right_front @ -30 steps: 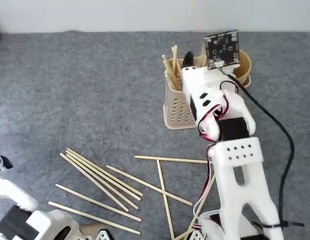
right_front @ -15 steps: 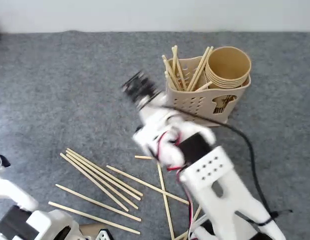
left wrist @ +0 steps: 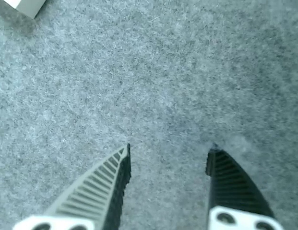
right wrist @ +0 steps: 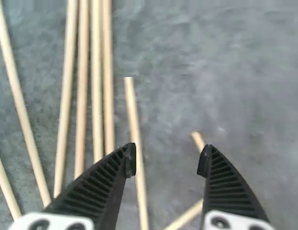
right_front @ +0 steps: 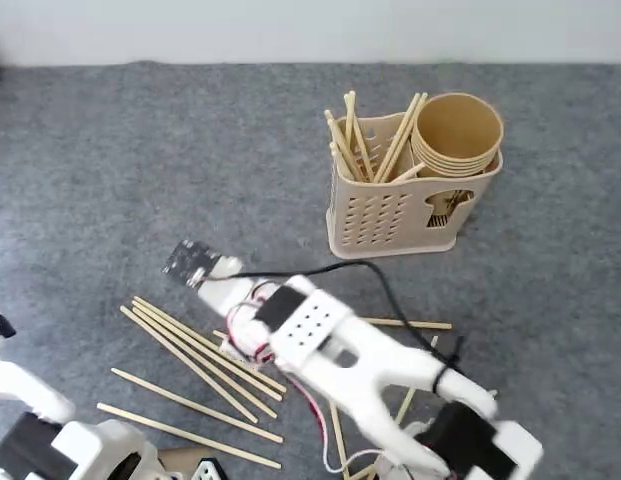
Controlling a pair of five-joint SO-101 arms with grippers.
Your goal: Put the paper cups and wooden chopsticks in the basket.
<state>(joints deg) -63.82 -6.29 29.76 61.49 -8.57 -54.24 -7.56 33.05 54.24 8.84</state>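
Grippers are noted first, nearest the arm bases. The left gripper is held released, fingers spread, with nothing between them; bare grey worktop is seen beneath it. In the high view the left arm is placed at the near left corner.

The right gripper is likewise released and empty. It is poised over the loose wooden chopsticks, which are scattered on the worktop well apart from the basket. In the right wrist view, one chopstick is seen running just inside one finger. The end of another chopstick is seen just beside the other finger; whether either touches cannot be told. A bundle of four is laid side by side just outside the fingers. The right arm is stretched across further chopsticks.

Farthest away, the basket is stood upright. A stack of paper cups is nested in one end of it; several chopsticks are leaned in the other part.
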